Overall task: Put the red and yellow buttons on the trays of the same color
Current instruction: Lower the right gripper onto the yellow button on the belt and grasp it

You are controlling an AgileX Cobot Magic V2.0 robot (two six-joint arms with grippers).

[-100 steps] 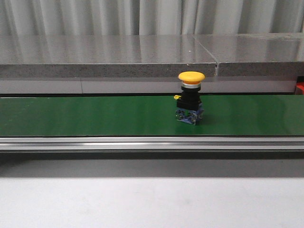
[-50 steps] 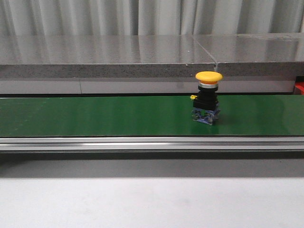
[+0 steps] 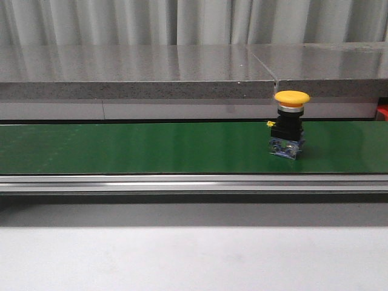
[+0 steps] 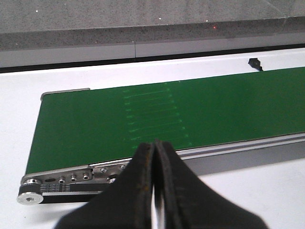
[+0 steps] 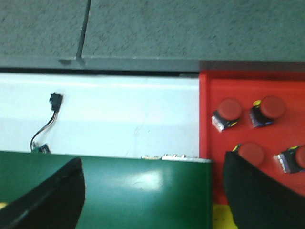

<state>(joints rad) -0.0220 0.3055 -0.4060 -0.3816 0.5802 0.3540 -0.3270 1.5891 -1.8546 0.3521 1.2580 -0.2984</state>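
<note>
Grey curtains hung behind a stone ledge, and below it ran the green belt (image 3: 151, 148). On that belt, toward its right end and closer to the near edge, the yellow button (image 3: 290, 124) stood upright. My left gripper (image 4: 155, 188) was pressed closed on nothing, above the belt's left end. My right gripper (image 5: 152, 193) was spread wide and empty over the belt's right end, beside the red tray (image 5: 286, 90) holding four red buttons (image 5: 228, 110).

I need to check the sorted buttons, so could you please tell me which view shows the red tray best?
The right wrist view: the red tray fills its corner, holding four red buttons. The front view catches only a red sliver at its edge. The left wrist view shows none.
</note>
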